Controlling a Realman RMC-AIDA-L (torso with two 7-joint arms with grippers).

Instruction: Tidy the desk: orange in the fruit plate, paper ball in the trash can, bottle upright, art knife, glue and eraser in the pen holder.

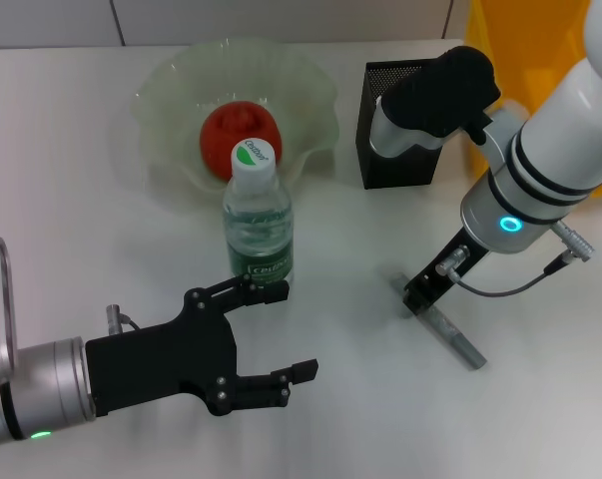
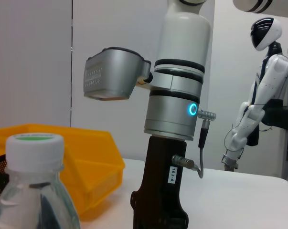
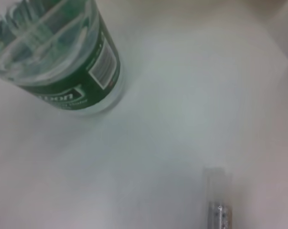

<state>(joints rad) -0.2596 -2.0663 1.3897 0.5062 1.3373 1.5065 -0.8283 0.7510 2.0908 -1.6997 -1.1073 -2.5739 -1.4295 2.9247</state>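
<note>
The right claw point(image 1: 420, 297) is down at the table point(image 1: 101, 230), right over one end of the grey art knife point(image 1: 450, 334), which lies flat in front of the pen holder point(image 1: 400, 130). I cannot tell how wide its fingers are. To do this step well, it should close across the narrow body of the knife, lift it straight up, then turn it upright before lowering it into the holder. The left claw point(image 1: 256, 334) is wide open and empty, just beside the upright bottle point(image 1: 258, 225). The orange point(image 1: 239, 135) lies in the fruit plate point(image 1: 166, 95).
</note>
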